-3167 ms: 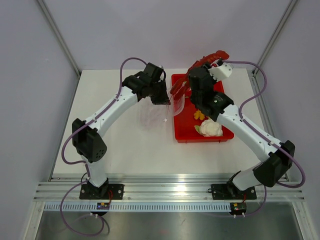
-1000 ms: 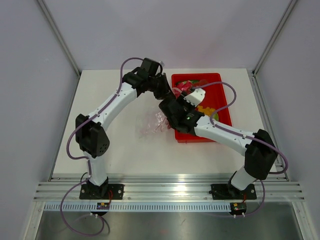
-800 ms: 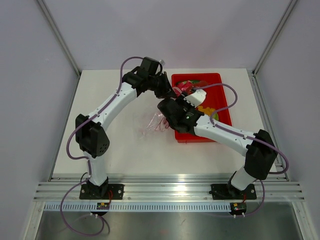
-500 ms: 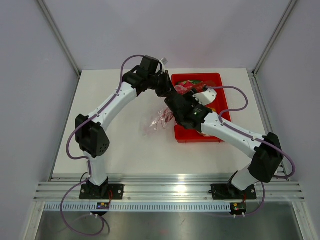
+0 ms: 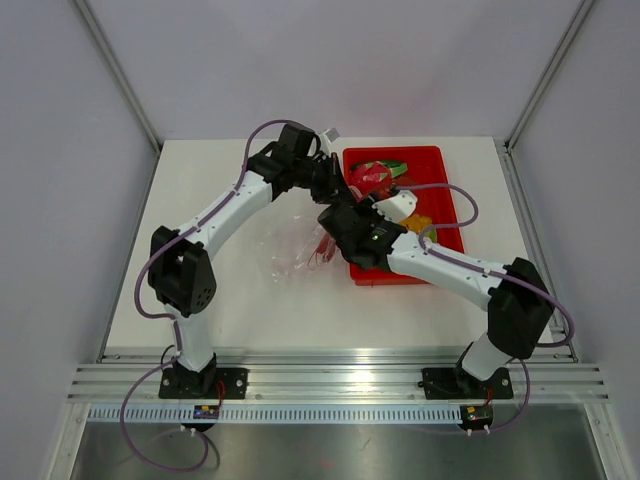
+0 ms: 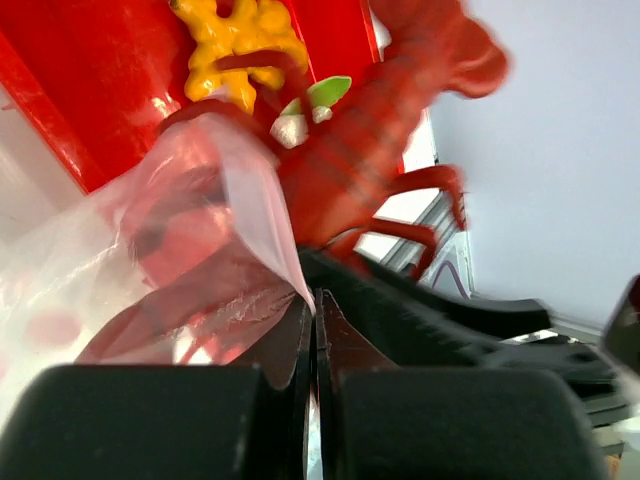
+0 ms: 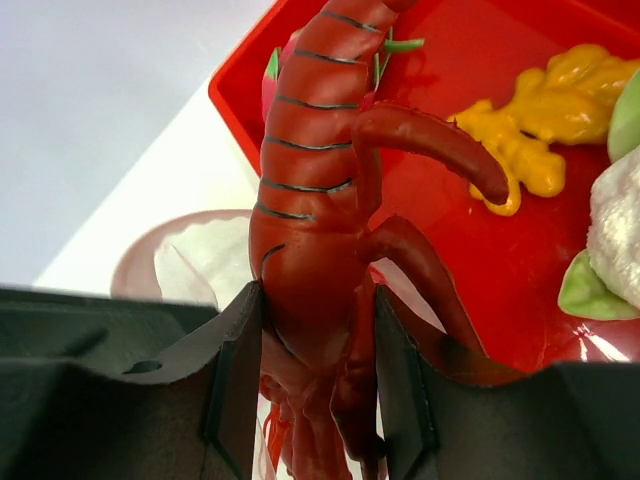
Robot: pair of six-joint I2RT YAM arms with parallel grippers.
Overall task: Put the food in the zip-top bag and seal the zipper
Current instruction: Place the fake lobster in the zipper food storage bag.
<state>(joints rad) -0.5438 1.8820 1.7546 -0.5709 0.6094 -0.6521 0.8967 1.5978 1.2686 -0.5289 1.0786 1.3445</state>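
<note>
My left gripper (image 5: 333,186) is shut on the top edge of the clear zip-top bag (image 5: 298,248), holding its mouth up beside the red tray; in the left wrist view the film (image 6: 200,230) is pinched between the closed fingers (image 6: 316,300). My right gripper (image 7: 315,300) grips a dark-red segmented lobster-like food piece (image 7: 310,200), held at the bag's mouth (image 7: 190,260). The lobster also shows in the left wrist view (image 6: 370,150). An orange-yellow piece (image 7: 540,130) and a white cauliflower piece (image 7: 620,220) lie in the tray. The zipper strip is not clearly visible.
The red tray (image 5: 440,165) sits at the back right of the white table. A pink dragon fruit with green scales (image 5: 372,176) lies in its far end. Both arms cross close together at the tray's left rim (image 5: 347,200).
My right gripper has carried the lobster from high over the tray's far end down and left to the bag's mouth. My left gripper has kept the bag's edge raised and shifted slightly.
</note>
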